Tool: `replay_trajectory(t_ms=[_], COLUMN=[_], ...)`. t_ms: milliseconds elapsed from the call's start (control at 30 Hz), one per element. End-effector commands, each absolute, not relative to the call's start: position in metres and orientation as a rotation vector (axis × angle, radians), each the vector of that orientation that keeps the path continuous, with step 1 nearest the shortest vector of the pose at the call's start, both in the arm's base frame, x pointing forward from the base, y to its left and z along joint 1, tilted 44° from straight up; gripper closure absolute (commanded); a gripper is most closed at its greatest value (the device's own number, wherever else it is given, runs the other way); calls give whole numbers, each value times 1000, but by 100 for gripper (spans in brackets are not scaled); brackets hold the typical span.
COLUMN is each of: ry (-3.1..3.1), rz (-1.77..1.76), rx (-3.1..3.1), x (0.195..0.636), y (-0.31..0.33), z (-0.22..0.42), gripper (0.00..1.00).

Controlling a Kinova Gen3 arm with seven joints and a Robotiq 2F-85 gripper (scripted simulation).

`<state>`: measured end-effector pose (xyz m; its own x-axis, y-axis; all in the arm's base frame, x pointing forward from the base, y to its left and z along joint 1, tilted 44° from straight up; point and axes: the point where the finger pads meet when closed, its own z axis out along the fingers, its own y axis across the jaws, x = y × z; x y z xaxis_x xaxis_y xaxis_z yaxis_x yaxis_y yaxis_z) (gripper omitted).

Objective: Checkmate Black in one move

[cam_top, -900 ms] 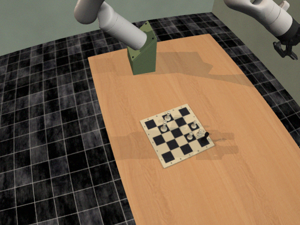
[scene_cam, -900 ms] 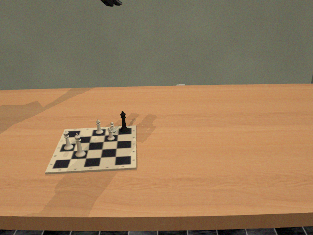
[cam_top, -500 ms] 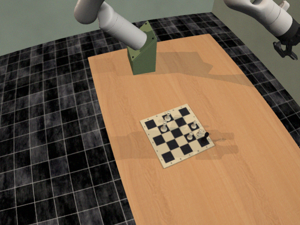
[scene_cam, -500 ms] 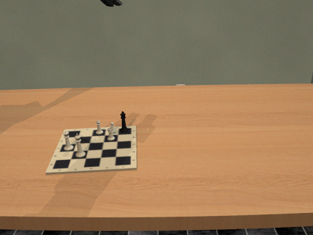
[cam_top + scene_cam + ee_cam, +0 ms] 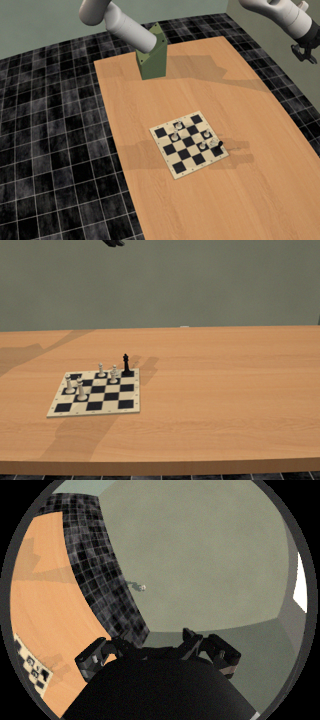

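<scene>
A small chessboard [image 5: 188,144] lies on the wooden table; it also shows in the exterior view [image 5: 95,393]. The black king [image 5: 220,145] [image 5: 126,365] stands on a corner square. Close to it stand a white pawn [image 5: 213,141], a white rook [image 5: 203,145] and a white bishop [image 5: 207,133]. Two tall white pieces [image 5: 175,134] [image 5: 179,121] stand at the board's other side. All pieces are upright. My gripper [image 5: 305,55] hangs high above and beyond the table's far right edge, open and empty. In the wrist view its fingers point at the wall.
The arm's green pedestal [image 5: 152,55] stands at the table's far end. The table's right edge lies near a wall. The arm's links pass high over the table.
</scene>
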<state>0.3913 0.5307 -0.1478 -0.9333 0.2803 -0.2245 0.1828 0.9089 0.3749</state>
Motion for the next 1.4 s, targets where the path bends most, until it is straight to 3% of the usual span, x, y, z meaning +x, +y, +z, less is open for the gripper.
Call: replay_trajectory(t_ms=[0,767,1367], ry=[2801,2964,3179], rz=[510,338,-10], rx=[340,108,-349], x=[392,387,377], y=[531,497,437], z=[-147,-157,-174], gripper=[0,0,0])
